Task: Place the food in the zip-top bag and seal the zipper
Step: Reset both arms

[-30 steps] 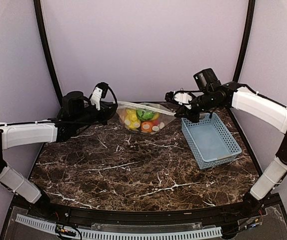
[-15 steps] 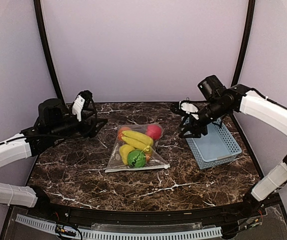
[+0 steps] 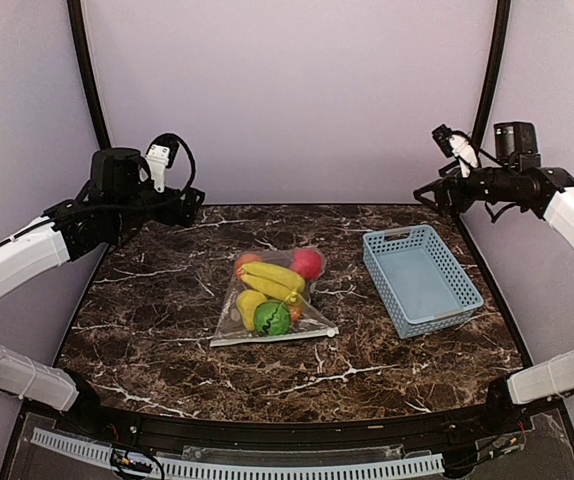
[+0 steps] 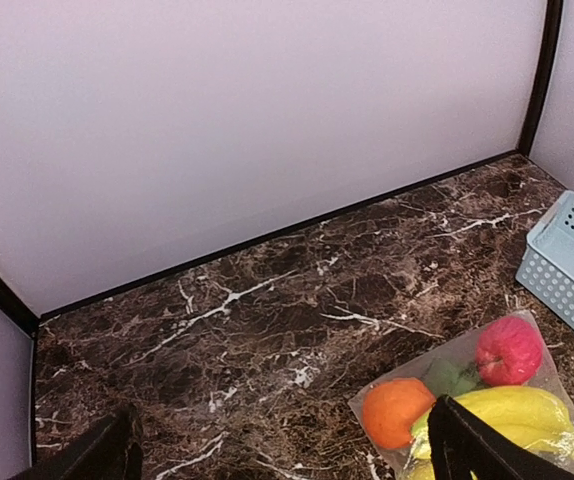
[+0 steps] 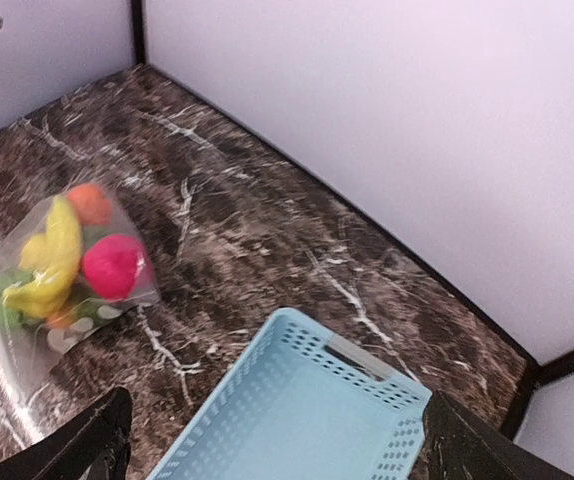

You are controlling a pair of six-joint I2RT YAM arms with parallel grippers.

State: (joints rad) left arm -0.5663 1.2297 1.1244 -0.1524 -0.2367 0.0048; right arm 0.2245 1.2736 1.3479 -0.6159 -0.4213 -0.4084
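**Bag down on the desk, both arms pulled away**

Since a second ago, the bag (image 3: 272, 300) has gone from hanging stretched between your two arms at the back to lying flat at the middle of the desk (image 3: 157, 330). Both arms have lifted up and out to the back corners. The left fingers (image 4: 467, 450) stand wide apart with nothing between them, and so do the right fingers (image 5: 82, 450).

The food (image 3: 270, 283) is all inside the bag: bananas, a red ball (image 3: 307, 264), an orange one and a green piece. The basket (image 3: 422, 280) sits apart on the right with nothing in it.

Your weak point is the zipper (image 3: 267, 338), the white strip along the bag's near edge. From these views you cannot tell whether it is pressed shut along its whole length. If any stretch is open, lifting or nudging the bag could let a round piece push through and roll off.

If you go back to press it, the bulging food sits close behind the strip. Fingers coming down there may slide off the thin edge or pinch loose film instead.
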